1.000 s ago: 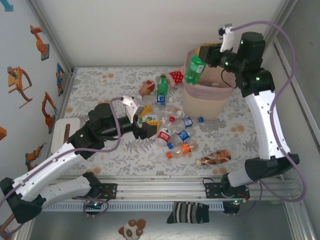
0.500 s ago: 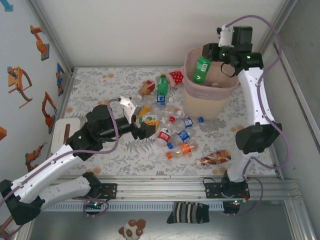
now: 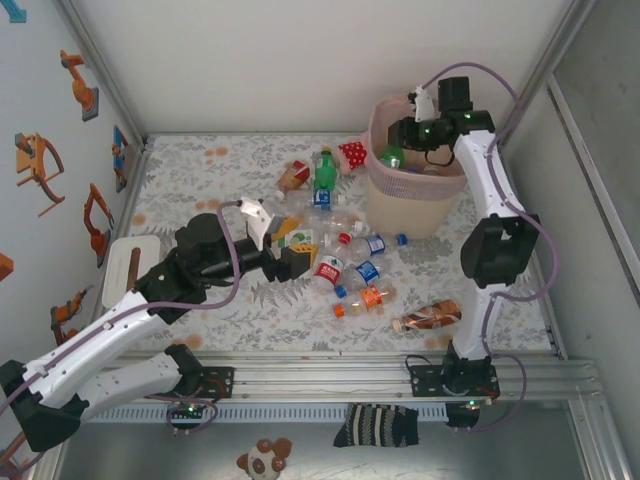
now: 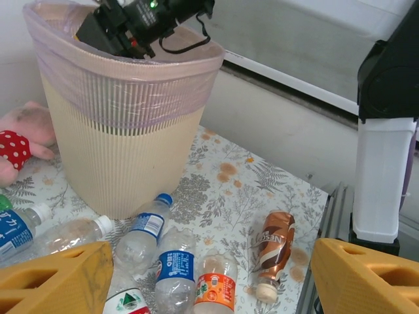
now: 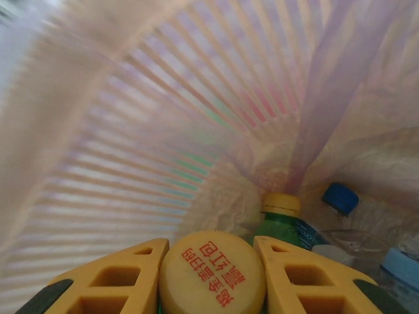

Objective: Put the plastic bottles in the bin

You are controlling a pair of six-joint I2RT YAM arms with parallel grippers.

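right gripper pinches a green bottle by its cap inside the bin at one o'clock, ready to drop. left gripper, jaws spread, faces loose bottles.

Overhead view evenly, brightly lit; soft shadows are cast on the surface. In the right wrist view the bin wall is smeared by blur; the bottle cap is rendered sharp.
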